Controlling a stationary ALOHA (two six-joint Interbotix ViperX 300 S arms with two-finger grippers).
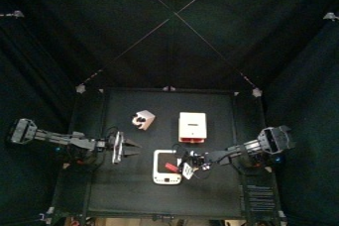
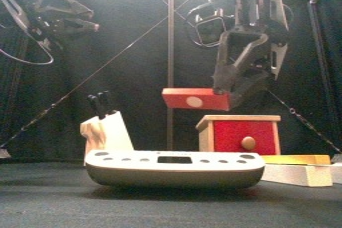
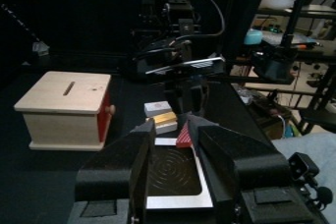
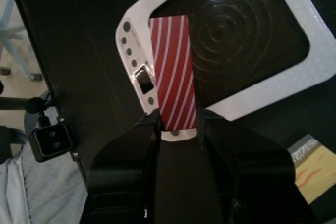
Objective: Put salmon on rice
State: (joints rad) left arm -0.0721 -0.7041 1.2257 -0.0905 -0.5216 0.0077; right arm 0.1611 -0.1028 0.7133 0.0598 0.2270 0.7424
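The right gripper point(image 4: 175, 130) grips a small red-striped oblong salmon piece point(image 4: 172, 71) above the white rounded tray point(image 4: 282, 85). The left gripper point(image 3: 184, 159), beside that tray, stands open and empty.

You get a dim, curtain-dark scene, with glare on the white tray point(image 4: 250, 31) and soft blur throughout.

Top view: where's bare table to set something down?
Free: the far strip behind the wooden block and white box; the front-left corner beside the tray. Crowded: the middle, where the left gripper, the tray and the right gripper holding salmon bunch together.
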